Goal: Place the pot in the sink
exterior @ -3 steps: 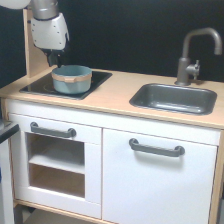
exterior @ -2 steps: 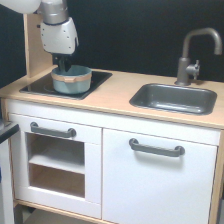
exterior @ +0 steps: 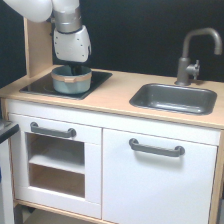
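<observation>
The pot [exterior: 71, 82], pale blue-grey with a tan rim, stands on the black stovetop [exterior: 35, 86] at the exterior view's left. My gripper [exterior: 75, 69] hangs straight down over it from the white arm. Its dark fingers reach the pot's rim at the back, and their tips are hidden against the pot's inside. The sink [exterior: 172, 98], a dark grey basin set in the wood countertop, lies to the exterior view's right with nothing in it.
A grey curved faucet [exterior: 193, 54] rises behind the sink. A wooden side panel [exterior: 37, 47] stands behind the stovetop's left end. Bare countertop [exterior: 117, 92] separates stovetop and sink. Below are white cabinet doors with grey handles [exterior: 156, 148].
The arm has swung toward the exterior view's right and lowered, bringing the gripper from beside the pot's left edge to directly over it. The pot stays in place.
</observation>
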Robot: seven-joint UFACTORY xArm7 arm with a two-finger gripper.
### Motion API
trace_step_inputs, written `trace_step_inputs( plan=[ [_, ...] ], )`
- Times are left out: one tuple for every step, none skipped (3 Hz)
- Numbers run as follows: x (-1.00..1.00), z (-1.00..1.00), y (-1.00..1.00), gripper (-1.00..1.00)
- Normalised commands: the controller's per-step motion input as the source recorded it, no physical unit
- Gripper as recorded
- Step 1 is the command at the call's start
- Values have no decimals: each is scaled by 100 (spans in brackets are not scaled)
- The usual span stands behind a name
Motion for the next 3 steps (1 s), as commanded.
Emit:
trace_step_inputs(
  plan=[
    [100, -100, 58, -100],
    [8, -100, -86, -100],
    [-95, -100, -95, 99]
  ],
)
